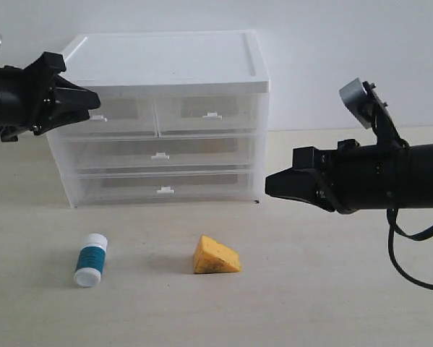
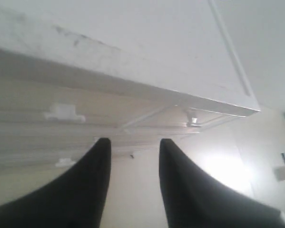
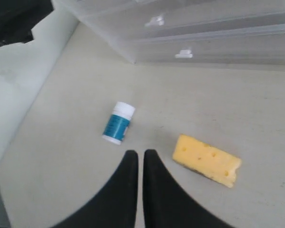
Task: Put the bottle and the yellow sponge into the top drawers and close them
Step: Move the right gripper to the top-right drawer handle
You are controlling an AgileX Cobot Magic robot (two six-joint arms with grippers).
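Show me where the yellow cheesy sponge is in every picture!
Exterior view: the yellow sponge lies on the table, in front of the drawer cabinet and right of the bottle.
Left wrist view: not in it.
Right wrist view: it lies on the table beside the bottle, near the right gripper tips.
Shared landmark: the drawer cabinet with its white tab handles shows in all three.

Translucent glossy plastic top drawers [image 1: 187, 116], porous matt yellow sponge [image 1: 216, 256], smooth plastic bottle [image 1: 91, 260]
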